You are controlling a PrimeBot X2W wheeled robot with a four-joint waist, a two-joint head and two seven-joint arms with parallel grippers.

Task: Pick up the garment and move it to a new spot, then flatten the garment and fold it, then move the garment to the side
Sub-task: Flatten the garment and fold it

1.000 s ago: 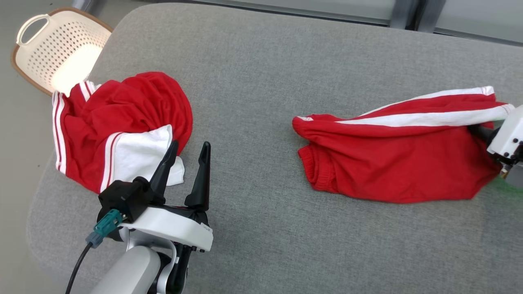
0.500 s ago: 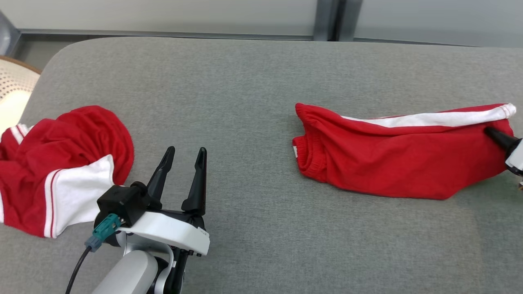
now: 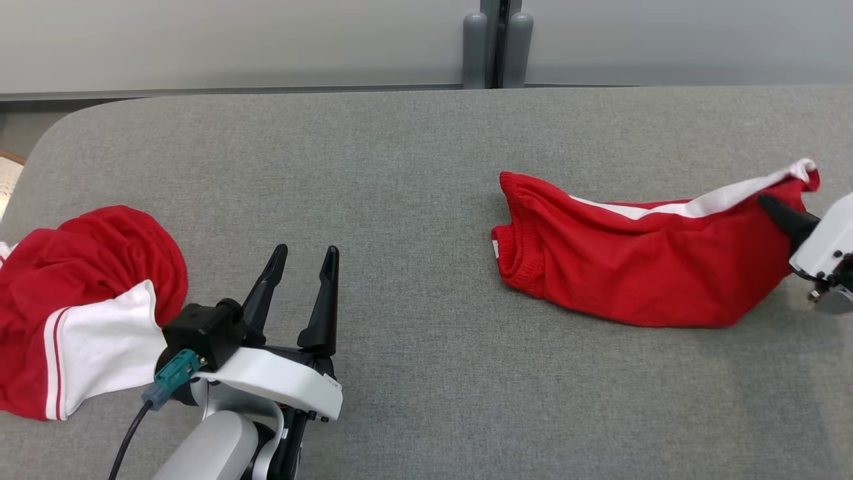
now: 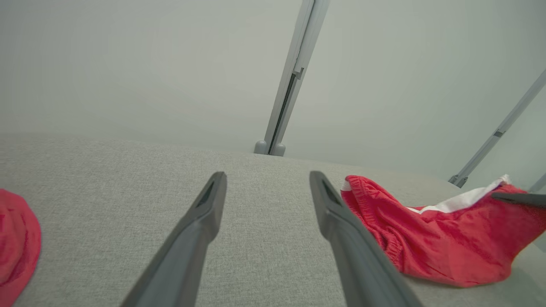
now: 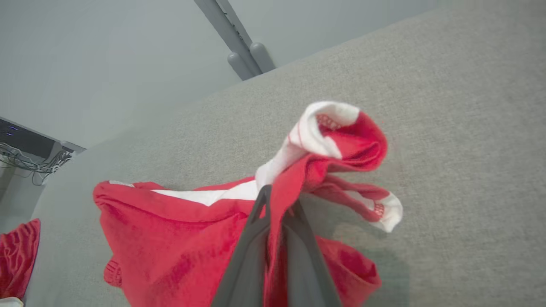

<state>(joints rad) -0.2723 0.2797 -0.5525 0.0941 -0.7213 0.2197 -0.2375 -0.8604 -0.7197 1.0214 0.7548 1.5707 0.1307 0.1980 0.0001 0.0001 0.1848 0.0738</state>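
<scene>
On grey cushion [image 3: 400, 167] | right pincer [image 5: 275, 200] grips garment [image 3: 633, 267], seemingly raised; left pincer [image 3: 305, 250] spread

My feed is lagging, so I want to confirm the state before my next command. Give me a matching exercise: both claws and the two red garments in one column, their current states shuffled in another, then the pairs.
Column one:
1. left claw
2. right claw
3. red shorts
4. crumpled red-and-white garment

Column two:
A. bunched at the left end of the grey table, ungripped
B. open, over bare table
C. shut on cloth
D. one end lifted, waistband end resting on the table

Pairs: 1-B, 2-C, 3-D, 4-A
</scene>
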